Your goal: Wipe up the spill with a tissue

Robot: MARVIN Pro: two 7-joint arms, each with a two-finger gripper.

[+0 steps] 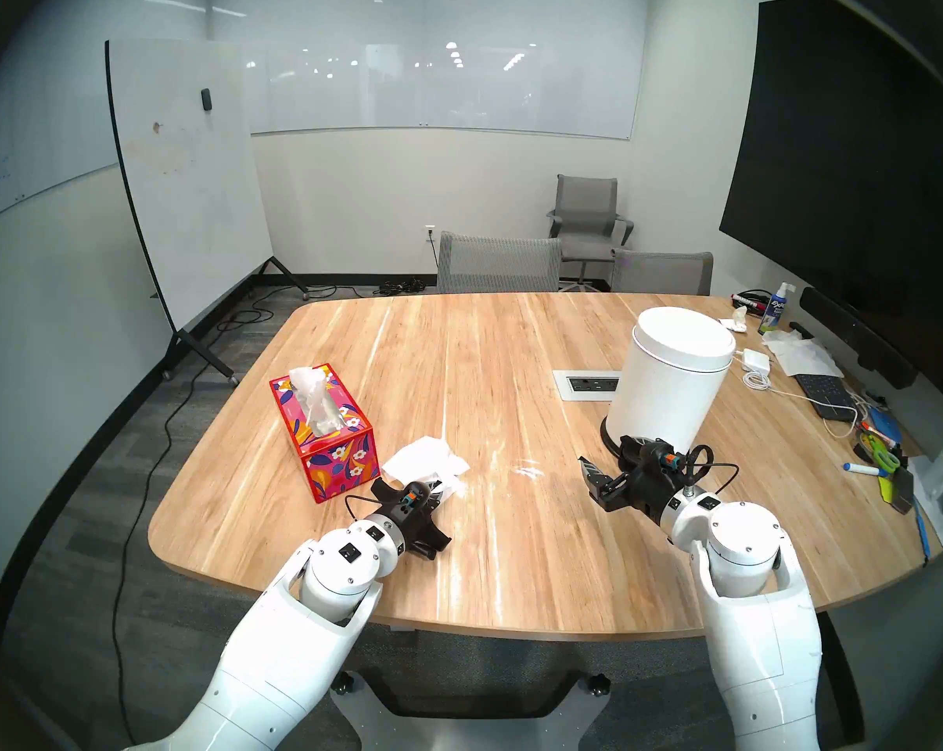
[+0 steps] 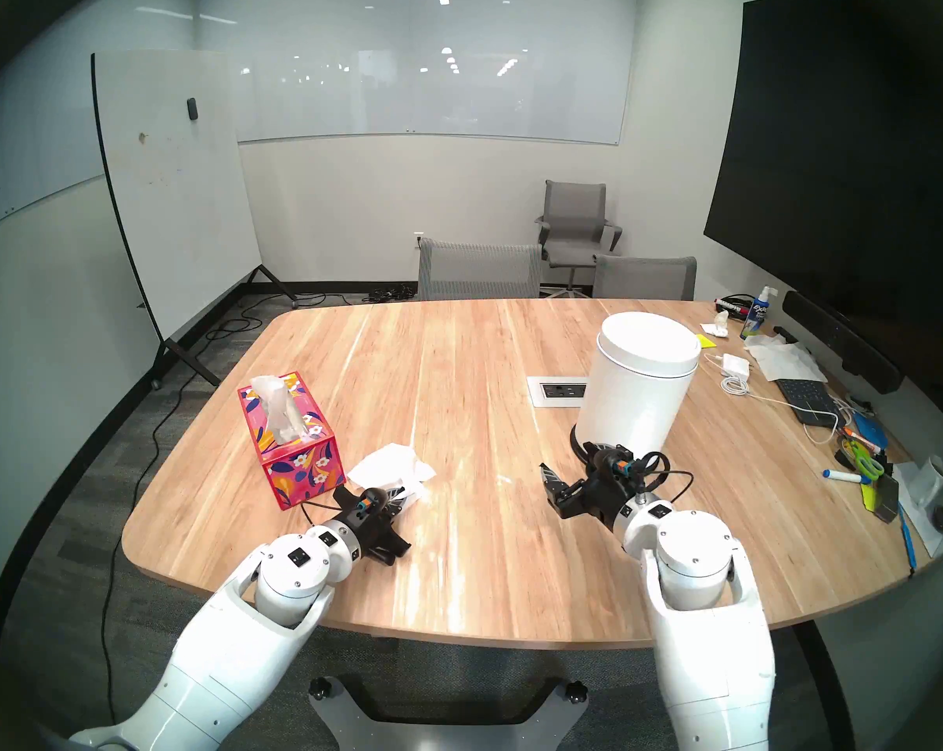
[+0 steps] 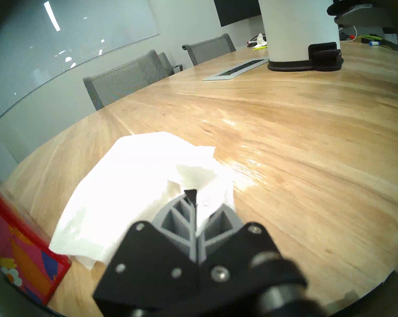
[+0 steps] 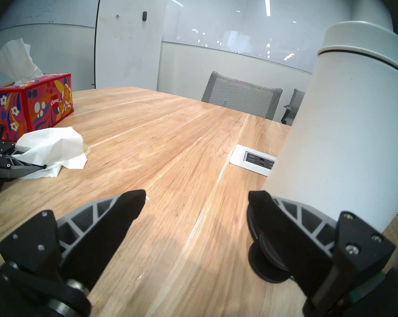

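The tissue, a wrinkled white sheet, lies on the wooden table just right of the red floral box. My left gripper is shut on its near edge and rests low at the table; the left wrist view shows the fingers pinching the tissue. The spill is a small glossy whitish patch to the right of the tissue, with wet sheen right beside the sheet. My right gripper is open and empty, hovering by the foot of the white bin.
A red floral tissue box stands left of the tissue, with another sheet sticking out. A tall white bin with a black pedal base stands at the right, and a power outlet plate is behind it. Clutter lies along the right edge.
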